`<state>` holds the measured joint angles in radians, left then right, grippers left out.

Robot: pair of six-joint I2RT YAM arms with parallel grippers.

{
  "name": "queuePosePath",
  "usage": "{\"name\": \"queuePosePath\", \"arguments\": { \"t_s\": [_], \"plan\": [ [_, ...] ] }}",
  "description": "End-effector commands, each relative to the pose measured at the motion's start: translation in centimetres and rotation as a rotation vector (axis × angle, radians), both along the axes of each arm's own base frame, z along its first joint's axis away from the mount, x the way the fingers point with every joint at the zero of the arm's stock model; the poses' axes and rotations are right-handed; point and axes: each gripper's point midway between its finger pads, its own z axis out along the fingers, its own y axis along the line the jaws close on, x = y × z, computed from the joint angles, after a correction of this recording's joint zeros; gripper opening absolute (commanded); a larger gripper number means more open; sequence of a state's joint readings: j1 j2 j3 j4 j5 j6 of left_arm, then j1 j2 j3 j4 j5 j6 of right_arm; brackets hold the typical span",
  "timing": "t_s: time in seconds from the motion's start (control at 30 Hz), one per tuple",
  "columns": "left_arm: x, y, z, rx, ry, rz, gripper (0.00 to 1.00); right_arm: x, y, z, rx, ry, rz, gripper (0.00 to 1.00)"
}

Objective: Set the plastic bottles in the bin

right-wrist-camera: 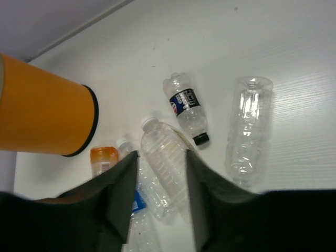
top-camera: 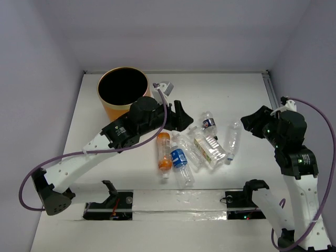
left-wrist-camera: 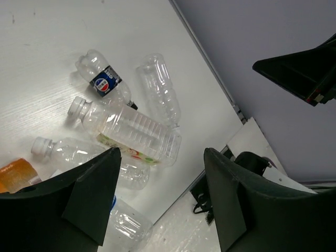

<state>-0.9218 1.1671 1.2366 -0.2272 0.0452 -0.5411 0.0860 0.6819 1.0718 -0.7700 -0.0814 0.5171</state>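
Since several plastic bottles [top-camera: 210,148] lie touching, your spread, empty jaws on both arms may send neighbours rolling.

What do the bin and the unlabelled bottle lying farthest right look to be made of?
The bin has a smooth, evenly orange wall and a matte black inside. It could be plastic or coated card; the look leaves it open. The unlabelled bottle looks like thin clear plastic: it is glossy and ribbed, and the white table shows through it.
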Motion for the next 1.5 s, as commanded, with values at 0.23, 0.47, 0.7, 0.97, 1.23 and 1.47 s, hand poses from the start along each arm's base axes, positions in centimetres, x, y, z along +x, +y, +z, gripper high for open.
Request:
{"name": "queuePosePath", "arguments": {
  "t_s": [0.23,0.47,0.7,0.97,1.23,1.47],
  "plan": [
    [-1.9,2.8,-5.0,0.035,0.175,0.083,0.15,-0.7,-0.4,-1.9,-0.036,0.046,-0.004,0.0],
    [-2.1,6.8,-12.2,0.213,0.324,0.273,0.0,0.6,0.3,-1.9,-0.03,0.041,0.031,0.0],
    [-2.0,8.6,-18.1,0.402,0.421,0.371,0.62,2.3,1.2,-2.7,-0.007,0.044,0.069,0.05],
    [0.4,9.0,-22.3,0.487,0.472,0.42,0.81,3.1,2.6,-4.1,0.01,0.067,0.148,0.52],
    [3.6,8.7,-23.5,0.536,0.442,0.415,0.8,3.0,2.5,-5.6,-0.009,0.097,0.158,0.56],
    [4.6,9.2,-26.1,0.572,0.468,0.397,0.79,3.4,1.3,-7.5,-0.041,0.149,0.092,0.78]
  ]
}}
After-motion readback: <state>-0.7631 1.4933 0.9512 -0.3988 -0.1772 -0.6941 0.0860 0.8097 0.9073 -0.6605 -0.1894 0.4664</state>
